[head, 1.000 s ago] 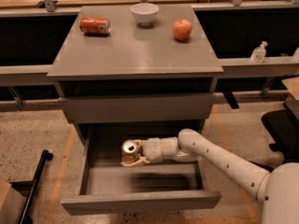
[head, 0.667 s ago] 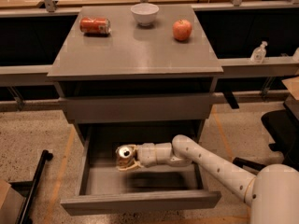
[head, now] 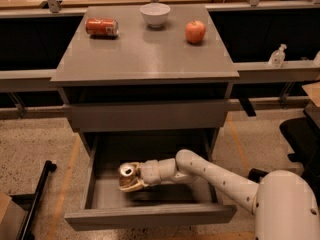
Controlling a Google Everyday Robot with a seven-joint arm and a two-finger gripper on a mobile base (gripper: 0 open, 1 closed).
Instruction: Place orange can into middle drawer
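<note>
The orange can (head: 128, 174), gold-brown with a silver top and tab, is between my open gripper (head: 134, 178) fingers inside the open middle drawer (head: 150, 216). The can is tilted, its top facing up and toward the camera, over the left-centre of the drawer floor. My white arm reaches in from the lower right. The gripper is opening around the can. I cannot tell whether the can touches the drawer floor.
On the grey cabinet top (head: 145, 59) lie a red-orange can (head: 102, 27) on its side, a white bowl (head: 155, 14) and a red apple (head: 195, 32). A closed drawer front (head: 147, 115) is just above. A black bar (head: 37, 194) lies on the floor at left.
My gripper with the can has moved left and slightly lower inside the drawer. The arm has stretched further in.
</note>
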